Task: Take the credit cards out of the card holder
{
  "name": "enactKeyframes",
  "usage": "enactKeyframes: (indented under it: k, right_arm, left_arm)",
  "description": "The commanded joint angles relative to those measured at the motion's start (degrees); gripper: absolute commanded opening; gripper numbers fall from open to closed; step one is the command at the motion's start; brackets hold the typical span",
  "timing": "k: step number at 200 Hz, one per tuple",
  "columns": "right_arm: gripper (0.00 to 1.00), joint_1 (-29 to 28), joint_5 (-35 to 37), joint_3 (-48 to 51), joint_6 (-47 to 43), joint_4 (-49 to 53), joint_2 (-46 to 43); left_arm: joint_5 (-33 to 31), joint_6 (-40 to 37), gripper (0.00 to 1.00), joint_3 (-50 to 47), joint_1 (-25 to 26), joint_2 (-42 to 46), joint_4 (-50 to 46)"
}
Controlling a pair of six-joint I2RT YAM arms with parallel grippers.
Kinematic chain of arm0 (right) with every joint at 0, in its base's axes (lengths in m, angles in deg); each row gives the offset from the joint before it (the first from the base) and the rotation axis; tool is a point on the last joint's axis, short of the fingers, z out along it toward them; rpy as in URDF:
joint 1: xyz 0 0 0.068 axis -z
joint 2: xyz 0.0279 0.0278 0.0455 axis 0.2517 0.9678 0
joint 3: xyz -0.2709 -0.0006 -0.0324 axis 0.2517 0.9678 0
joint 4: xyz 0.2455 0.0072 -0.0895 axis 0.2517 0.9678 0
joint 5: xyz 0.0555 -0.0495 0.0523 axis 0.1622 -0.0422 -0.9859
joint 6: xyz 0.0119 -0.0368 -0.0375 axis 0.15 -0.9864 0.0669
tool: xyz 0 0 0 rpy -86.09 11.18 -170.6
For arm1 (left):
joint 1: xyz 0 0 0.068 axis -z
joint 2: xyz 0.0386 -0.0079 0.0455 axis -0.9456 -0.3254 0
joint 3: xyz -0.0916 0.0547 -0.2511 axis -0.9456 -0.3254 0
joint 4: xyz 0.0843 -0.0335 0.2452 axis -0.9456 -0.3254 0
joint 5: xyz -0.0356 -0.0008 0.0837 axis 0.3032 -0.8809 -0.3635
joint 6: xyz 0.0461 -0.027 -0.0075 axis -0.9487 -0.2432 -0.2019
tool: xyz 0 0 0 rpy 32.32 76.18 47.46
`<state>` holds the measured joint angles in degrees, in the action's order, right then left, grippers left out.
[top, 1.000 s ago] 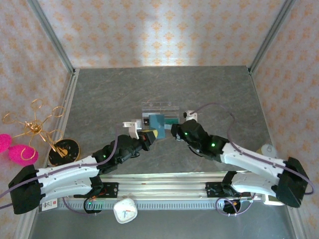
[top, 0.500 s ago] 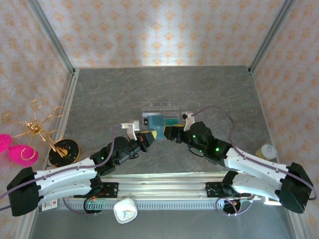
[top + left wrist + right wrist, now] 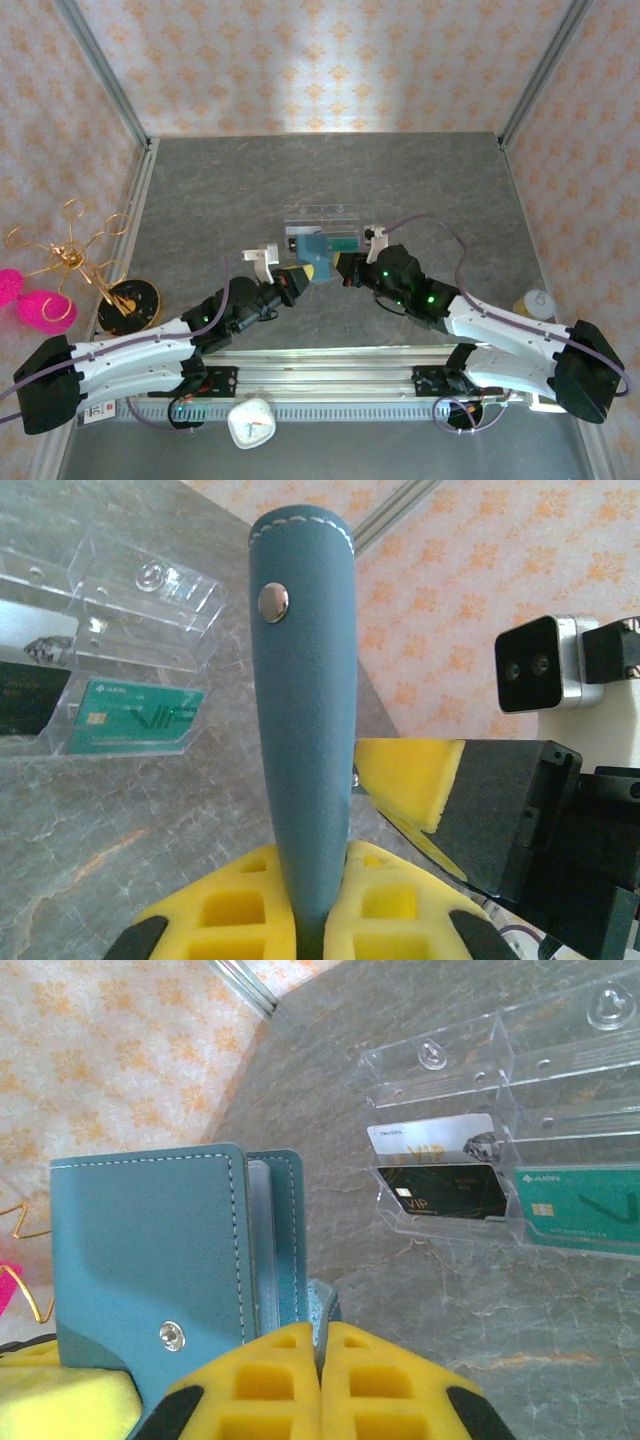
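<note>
One silver-grey card [image 3: 430, 1138] lies in the acrylic tray [image 3: 560, 1050]; blue one's left, I reckon. L gripper [image 3: 310, 880] clamps the card holder [image 3: 300, 730] upright; R gripper [image 3: 320, 1360] clenched at its open edge.

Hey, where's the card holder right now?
In the top view the card holder is near the middle of the table, clamped in the left gripper, just on the near side of the clear acrylic tray.

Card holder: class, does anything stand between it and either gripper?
Nothing visible does. The left gripper is shut on the card holder, and the right gripper is closed directly beside its open edge.
</note>
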<state>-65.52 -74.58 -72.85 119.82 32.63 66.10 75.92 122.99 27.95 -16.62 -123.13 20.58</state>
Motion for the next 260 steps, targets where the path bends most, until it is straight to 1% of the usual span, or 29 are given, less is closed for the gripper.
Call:
enactKeyframes:
  k: [1, 17, 52, 67, 79, 81, 84, 97, 102, 106, 121, 137, 148, 177, 193, 203, 220, 237, 246, 260]
  right_arm:
    - [0.00, 0.0, 0.4, 3.0, 0.8, 1.7, -2.5]
    - [0.00, 0.0, -1.7, 6.2, 1.7, 1.8, -3.2]
    - [0.00, -0.5, -1.9, 13.5, 4.2, 0.4, -4.7]
    - [0.00, -1.3, -1.2, 14.9, 4.2, 0.0, -4.3]
    - [0.00, -1.8, -0.6, 15.2, 3.7, -0.1, -3.8]
    - [0.00, -1.7, -0.5, 15.2, 3.7, -0.1, -3.7]
    - [0.00, -1.9, -0.3, 15.2, 3.5, -0.1, -3.6]
    - [0.00, -2.1, 0.1, 15.0, 2.8, -0.1, -2.9]
    - [0.00, -2.2, 0.3, 14.8, 2.4, 0.1, -2.6]
    - [0.00, -2.3, 0.4, 14.5, 2.1, 0.3, -2.3]
    - [0.00, -2.6, 0.6, 13.1, 0.7, 1.1, -0.9]
    - [0.00, -3.0, 0.6, 10.9, -0.7, 1.9, 0.9]
    - [0.00, -3.5, 0.2, 8.9, -1.8, 2.7, 1.9]
    - [0.00, -6.1, -1.0, 2.0, -4.2, 4.7, 4.4]
    - [0.00, -6.8, -1.5, -0.6, -4.2, 4.9, 6.2]
    - [0.00, -6.8, -1.3, -1.8, -3.8, 5.3, 7.1]
    - [0.00, -6.8, 2.0, -2.2, -2.7, 7.4, 7.6]
    - [0.00, -6.4, 5.4, -1.5, -1.1, 10.5, 7.3]
    - [0.00, -6.1, 6.8, -0.6, -0.1, 11.6, 7.1]
    - [0.00, -5.8, 8.2, 1.0, 1.8, 13.0, 6.9]
  left_arm:
    - [2.3, 4.9, 0.00, -2.8, 0.1, -2.5, 5.0]
    - [4.0, 8.6, 0.00, -5.5, 0.7, -7.2, 8.6]
    - [7.7, 15.4, 0.00, -6.9, 3.0, -20.4, 12.9]
    - [7.4, 17.0, 0.00, -6.4, 2.9, -22.9, 12.0]
    - [6.1, 18.6, 0.00, -5.7, 2.8, -23.6, 8.3]
    - [5.9, 18.8, 0.02, -5.4, 2.7, -23.7, 7.6]
    - [5.9, 19.0, 0.07, -5.2, 2.6, -24.0, 6.6]
    - [6.2, 19.6, 0.35, -4.4, 1.7, -24.9, 3.7]
    - [6.1, 20.2, 0.42, -4.2, 1.5, -25.0, 2.7]
    - [6.1, 20.5, 0.46, -4.3, 1.4, -25.0, 2.4]
    - [5.5, 20.6, 0.52, -4.6, 1.2, -23.4, 2.4]
    - [3.0, 19.7, 0.57, -4.5, 1.2, -19.9, -0.2]
    - [0.8, 18.5, 0.59, -4.1, 1.2, -15.9, -3.2]
    - [-6.5, 12.9, 0.68, -2.2, 1.0, -4.4, -11.9]
    - [-8.4, 10.4, 0.70, -1.7, 0.6, -0.1, -14.4]
    - [-8.6, 9.3, 0.71, -1.4, 0.3, 1.4, -15.2]
    - [-8.1, 7.0, 0.72, -0.5, 0.1, 2.1, -15.9]
    - [-6.7, 5.0, 0.71, 0.4, 0.1, 0.7, -15.2]
    - [-5.8, 4.0, 0.69, 0.7, 0.1, -0.6, -14.2]
    - [-4.1, 2.8, 0.61, 1.4, 0.1, -3.5, -12.2]
